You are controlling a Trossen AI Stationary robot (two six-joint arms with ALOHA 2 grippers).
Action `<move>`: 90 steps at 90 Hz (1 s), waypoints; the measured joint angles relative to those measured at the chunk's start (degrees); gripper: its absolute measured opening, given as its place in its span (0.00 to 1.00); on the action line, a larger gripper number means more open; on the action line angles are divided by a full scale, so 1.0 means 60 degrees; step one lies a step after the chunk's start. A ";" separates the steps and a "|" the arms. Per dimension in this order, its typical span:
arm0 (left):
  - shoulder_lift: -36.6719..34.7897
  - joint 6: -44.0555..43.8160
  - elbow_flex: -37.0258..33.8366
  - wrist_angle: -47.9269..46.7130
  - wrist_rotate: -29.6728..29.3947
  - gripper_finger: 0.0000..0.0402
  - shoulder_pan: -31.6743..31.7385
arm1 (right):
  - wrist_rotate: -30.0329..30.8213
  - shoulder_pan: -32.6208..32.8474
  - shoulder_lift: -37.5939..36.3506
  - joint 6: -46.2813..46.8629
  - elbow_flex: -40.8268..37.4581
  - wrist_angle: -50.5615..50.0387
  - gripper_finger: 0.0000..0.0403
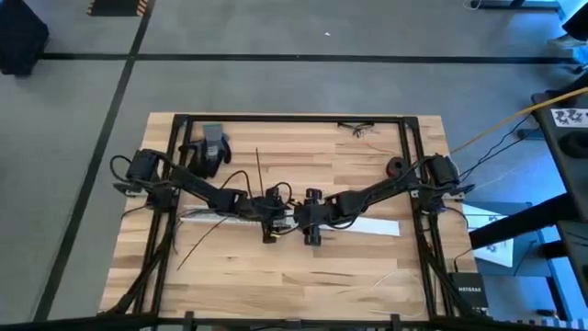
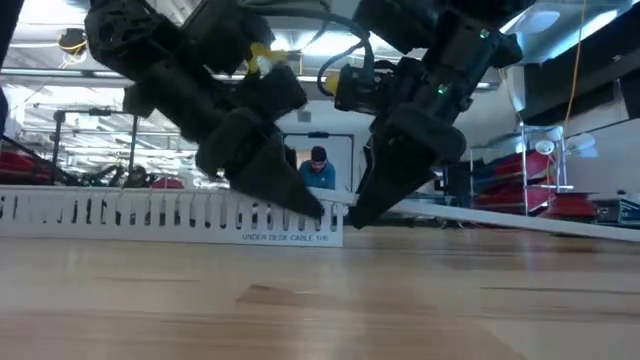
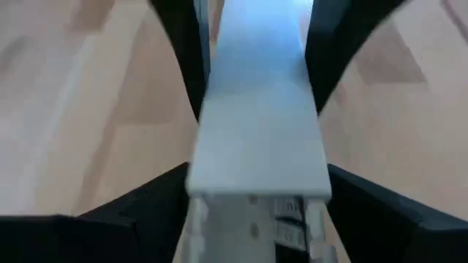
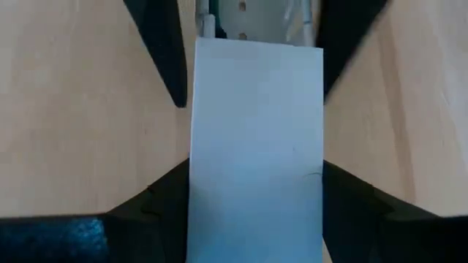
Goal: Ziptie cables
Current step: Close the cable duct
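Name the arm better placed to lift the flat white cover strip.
Probably right: the right gripper sits over the flat white cover, which runs toward its side; the left gripper is over the slotted tray.

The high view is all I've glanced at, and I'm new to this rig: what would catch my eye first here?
Both dark arms meet at the table's middle, the left gripper and right gripper facing each other over a long white strip. Each wrist view shows fingers straddling that strip; the low view shows a slotted white tray with the strip tilted on its end. A black roll lies near the right arm's base.
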 joint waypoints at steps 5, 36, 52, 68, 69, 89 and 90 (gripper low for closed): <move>-0.0149 0.0147 0.0011 -0.0081 -0.0016 0.76 -0.0009 | -0.0016 0.0000 0.0000 0.0003 0.0000 -0.0015 0.56; -0.1823 -0.0310 0.0008 -0.3207 -0.0055 0.76 -0.0220 | -0.0008 0.0000 0.0000 0.0007 -0.0004 -0.0153 0.56; -0.1803 -0.0696 0.0008 -0.4175 -0.0064 0.76 -0.0248 | 0.0003 0.0000 -0.0004 -0.0004 -0.0007 -0.0181 0.56; -0.1418 -0.0643 0.0008 -0.3703 -0.0064 0.76 -0.0059 | 0.0019 0.0000 -0.0004 -0.0124 -0.0015 -0.0210 0.56; -0.1379 -0.0644 0.0008 -0.3631 -0.0062 0.76 -0.0050 | 0.0021 0.0000 -0.0004 -0.0125 -0.0016 -0.0210 0.56; -0.0668 -0.0604 0.0008 -0.2705 -0.0023 0.76 -0.0068 | 0.0021 0.0000 -0.0004 -0.0131 -0.0022 -0.0181 0.56; -0.0666 -0.0604 0.0008 -0.2656 -0.0023 0.76 -0.0068 | 0.0021 0.0000 -0.0004 -0.0131 -0.0024 -0.0172 0.56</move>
